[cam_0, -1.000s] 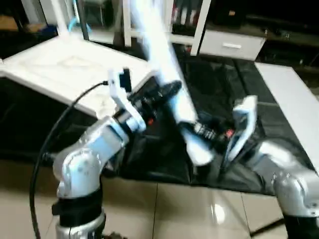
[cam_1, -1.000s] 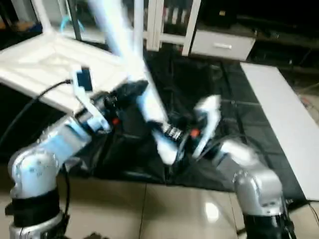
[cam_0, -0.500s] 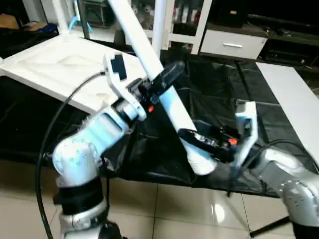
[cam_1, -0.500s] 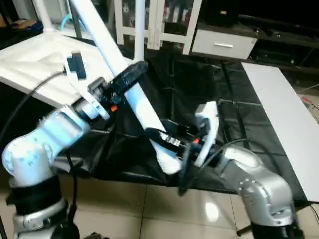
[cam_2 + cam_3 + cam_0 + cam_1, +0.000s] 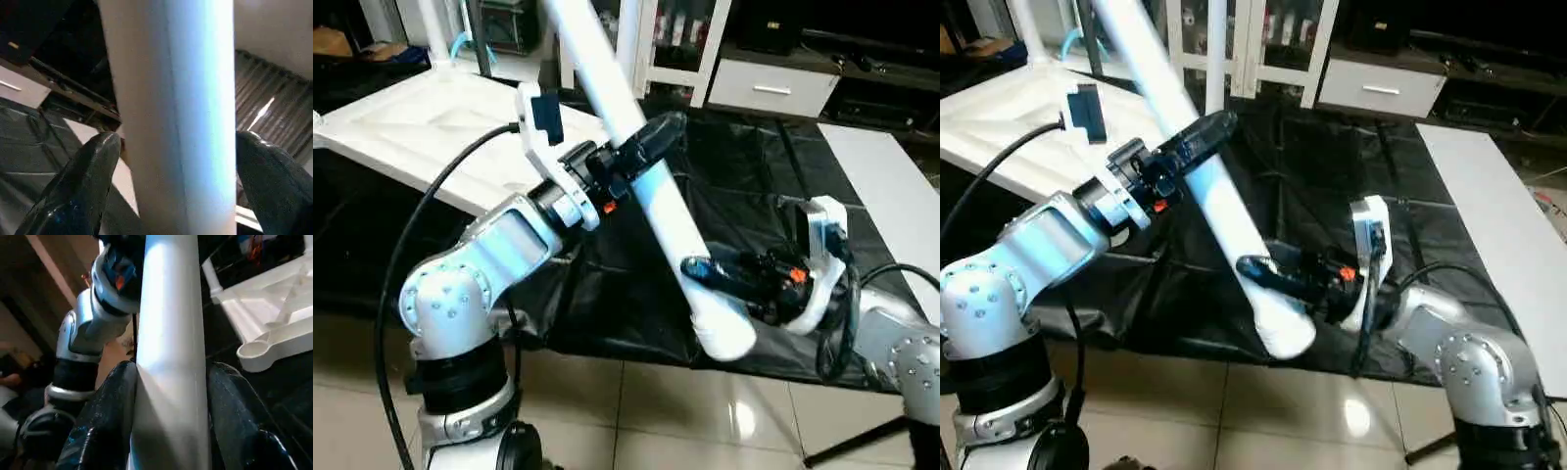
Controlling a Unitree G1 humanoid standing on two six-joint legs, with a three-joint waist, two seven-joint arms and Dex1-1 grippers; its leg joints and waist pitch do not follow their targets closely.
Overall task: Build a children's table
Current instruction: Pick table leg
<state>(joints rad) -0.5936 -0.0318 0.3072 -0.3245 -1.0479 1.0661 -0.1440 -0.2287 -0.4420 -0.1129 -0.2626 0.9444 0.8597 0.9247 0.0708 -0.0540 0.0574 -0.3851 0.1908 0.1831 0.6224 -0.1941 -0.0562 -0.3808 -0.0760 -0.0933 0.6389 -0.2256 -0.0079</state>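
Note:
A long white tapered leg (image 5: 656, 196) slants from the upper left down to its thick end in the air above the work table. My left gripper (image 5: 646, 147) is shut on its middle, and the left wrist view shows the leg (image 5: 171, 122) between black fingers (image 5: 83, 186). My right gripper (image 5: 705, 274) is shut on the leg just above the thick end, with its fingers (image 5: 105, 421) pressed to both sides. The white square table top (image 5: 421, 127) lies underside up at the back left, and a round corner socket (image 5: 254, 355) shows past the leg.
A black sheet (image 5: 744, 166) covers the work table under the work, with pale tiles (image 5: 636, 421) in front of it. A white board (image 5: 891, 196) lies at the right. A white drawer cabinet (image 5: 769, 88) stands behind. White upright posts (image 5: 628, 39) rise behind the top.
Both grippers have kept their hold on the leg. The right wrist has turned and sits further right, and the leg's thick end has moved right with it.

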